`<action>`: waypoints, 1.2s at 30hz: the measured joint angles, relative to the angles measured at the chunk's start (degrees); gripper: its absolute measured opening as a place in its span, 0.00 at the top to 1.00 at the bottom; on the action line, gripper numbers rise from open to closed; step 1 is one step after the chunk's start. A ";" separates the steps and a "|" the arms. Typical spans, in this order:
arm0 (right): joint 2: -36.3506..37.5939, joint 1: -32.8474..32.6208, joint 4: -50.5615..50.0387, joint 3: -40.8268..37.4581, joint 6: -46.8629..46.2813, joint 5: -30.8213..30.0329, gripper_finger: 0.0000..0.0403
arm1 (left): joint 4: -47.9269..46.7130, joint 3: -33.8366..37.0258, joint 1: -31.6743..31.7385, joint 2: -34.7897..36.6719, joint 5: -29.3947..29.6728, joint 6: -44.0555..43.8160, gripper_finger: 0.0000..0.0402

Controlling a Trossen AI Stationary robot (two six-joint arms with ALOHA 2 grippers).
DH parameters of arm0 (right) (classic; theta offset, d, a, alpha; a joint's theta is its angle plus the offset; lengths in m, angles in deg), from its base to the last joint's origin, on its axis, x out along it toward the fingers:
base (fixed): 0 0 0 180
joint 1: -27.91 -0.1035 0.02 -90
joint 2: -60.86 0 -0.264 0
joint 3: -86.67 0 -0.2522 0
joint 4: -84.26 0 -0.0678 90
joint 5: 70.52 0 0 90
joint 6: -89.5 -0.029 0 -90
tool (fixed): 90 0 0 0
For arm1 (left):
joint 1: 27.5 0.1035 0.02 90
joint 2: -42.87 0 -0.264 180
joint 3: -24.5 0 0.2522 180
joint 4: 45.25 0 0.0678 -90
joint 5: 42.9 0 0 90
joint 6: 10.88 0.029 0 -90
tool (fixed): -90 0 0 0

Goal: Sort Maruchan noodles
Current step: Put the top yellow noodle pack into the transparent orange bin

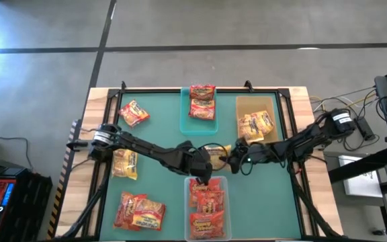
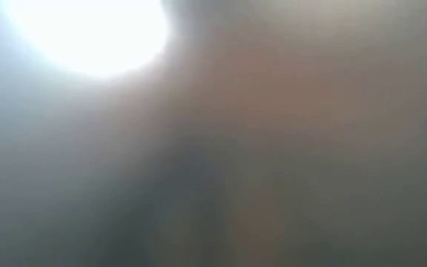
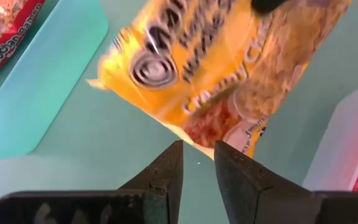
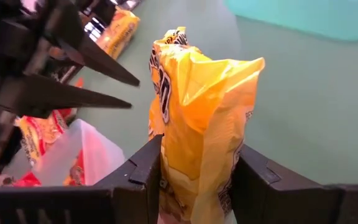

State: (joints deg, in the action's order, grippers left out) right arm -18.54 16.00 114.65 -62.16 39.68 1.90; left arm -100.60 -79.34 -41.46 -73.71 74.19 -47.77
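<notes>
High view: two packets (image 1: 202,101) in teal bin (image 1: 187,124)

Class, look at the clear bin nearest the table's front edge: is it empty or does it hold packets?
Holding packets. The clear bin contains several red-orange noodle packets, seen from above.

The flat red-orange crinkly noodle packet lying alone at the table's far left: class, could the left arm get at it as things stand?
Probably yes. The red-orange packet lies alone on bare mat, nothing over it, beside the left arm's base end. The left gripper, nearly closed and empty, would have to swing back from the clear bin.
</notes>
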 joint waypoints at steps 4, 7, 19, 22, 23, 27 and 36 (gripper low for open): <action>3.92 0.82 -2.63 0.00 2.01 -0.41 0.69 | -1.76 0.00 -0.83 0.09 1.03 -2.08 0.81; 7.00 1.73 -3.75 0.00 3.80 -0.43 0.69 | -3.10 -0.02 -1.57 0.17 2.15 -3.34 0.81; 23.60 10.77 -17.70 0.00 15.20 -0.41 0.69 | -3.47 -0.04 -2.18 0.20 3.93 -6.29 0.81; 28.81 14.13 -21.46 0.02 18.27 -0.41 0.69 | -3.44 -0.04 -2.18 0.20 4.07 -6.31 0.81; 30.50 15.38 -22.62 0.02 19.53 -0.41 0.69 | -3.44 -0.04 -2.18 0.20 4.79 -6.34 0.81; 36.75 20.88 -28.48 0.08 23.22 -0.61 0.69 | -3.43 -0.07 -2.18 0.22 7.47 -6.94 0.81; 43.30 32.18 -37.22 0.09 36.51 -10.91 0.69 | -3.45 -0.09 -1.71 0.22 9.99 -7.08 0.81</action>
State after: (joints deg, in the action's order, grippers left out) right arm 24.77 48.18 77.43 -62.07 76.19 -9.01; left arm -104.05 -79.43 -43.17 -73.49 84.18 -54.85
